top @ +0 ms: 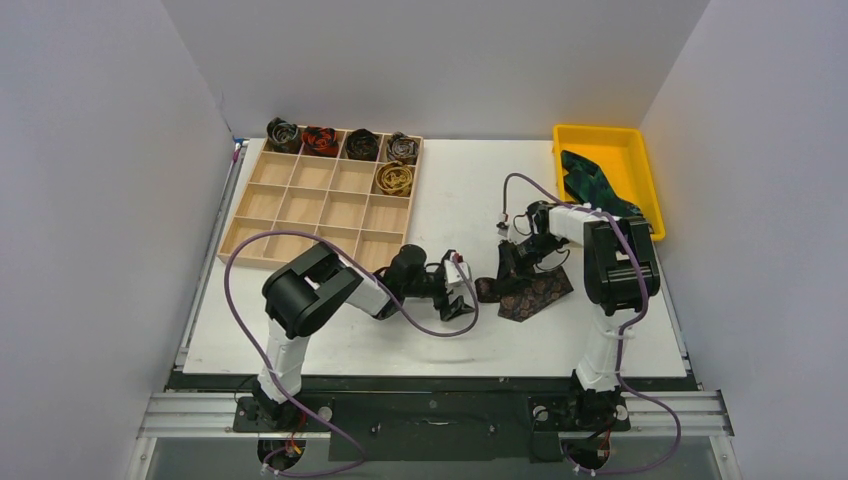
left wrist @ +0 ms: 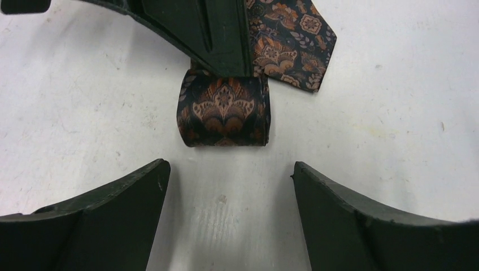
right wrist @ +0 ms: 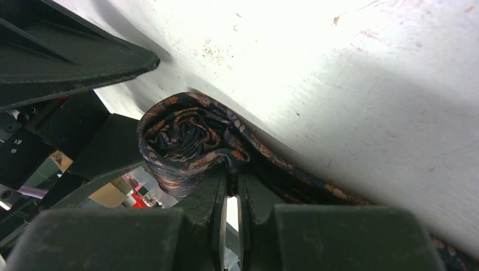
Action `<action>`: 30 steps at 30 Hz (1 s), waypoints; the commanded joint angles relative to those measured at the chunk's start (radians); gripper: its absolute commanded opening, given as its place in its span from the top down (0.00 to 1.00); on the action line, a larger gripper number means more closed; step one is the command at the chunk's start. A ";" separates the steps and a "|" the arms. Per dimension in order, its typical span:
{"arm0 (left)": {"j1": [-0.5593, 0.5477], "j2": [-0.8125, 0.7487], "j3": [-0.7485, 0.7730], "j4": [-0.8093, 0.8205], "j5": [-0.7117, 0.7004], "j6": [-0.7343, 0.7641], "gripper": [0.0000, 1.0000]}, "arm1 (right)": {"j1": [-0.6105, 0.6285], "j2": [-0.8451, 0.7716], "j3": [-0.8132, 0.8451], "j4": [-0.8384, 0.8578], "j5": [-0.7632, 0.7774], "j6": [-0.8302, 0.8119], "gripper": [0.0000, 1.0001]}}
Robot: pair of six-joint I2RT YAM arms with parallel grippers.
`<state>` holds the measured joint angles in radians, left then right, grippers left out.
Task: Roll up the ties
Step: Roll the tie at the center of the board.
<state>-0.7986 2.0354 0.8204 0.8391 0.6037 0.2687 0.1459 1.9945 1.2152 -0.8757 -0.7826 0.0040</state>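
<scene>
Top view: the brown tie (top: 535, 295) lies on the table (top: 450, 200), front centre, between the two grippers. Its wide pointed end is toward the right arm's side and its rolled end toward the left. The right gripper (top: 508, 272) is down on the rolled end. The left gripper (top: 458, 302) is just beside it and not touching. Back left, the wooden tray (top: 300, 212) has five rolled ties (top: 361, 144) in its far compartments. Back right, the yellow bin (top: 640, 150) holds a green-blue tie (top: 590, 180), unrolled.

Left wrist view: the left gripper (left wrist: 231, 192) has its fingers spread wide and holds nothing. The roll (left wrist: 224, 112) sits dead ahead, centred on the gap, with bare table between. Its long axis runs crosswise, in line with the two fingers, so closing would meet its end faces. The right arm's finger presses on the roll's far side, and the flat tail leads away beyond it.

Right wrist view: the right gripper (right wrist: 229, 195) has its fingers pressed nearly together. The tips are at the coil (right wrist: 186, 141) where it meets the flat tail, and they look to be nipping fabric there. The spiral end face is turned toward the camera.

Judgement: the right arm is on the tie and the left is next nearest. A straight forward push would put the left fingers around the roll.
</scene>
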 commanded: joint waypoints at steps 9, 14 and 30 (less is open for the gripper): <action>-0.047 0.157 0.216 -0.092 -0.044 -0.057 0.39 | 0.062 0.048 -0.043 0.106 0.221 -0.064 1.00; -0.026 0.149 0.207 -0.248 -0.048 -0.003 0.73 | 0.067 0.002 -0.059 0.117 0.172 -0.053 1.00; 0.043 0.059 0.088 -0.480 0.013 0.164 0.94 | 0.121 -0.143 -0.073 -0.045 0.186 -0.146 0.83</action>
<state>-0.7620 2.0373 0.9249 0.6109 0.6678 0.3656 0.2054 1.8019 1.1637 -0.9161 -0.6064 -0.1604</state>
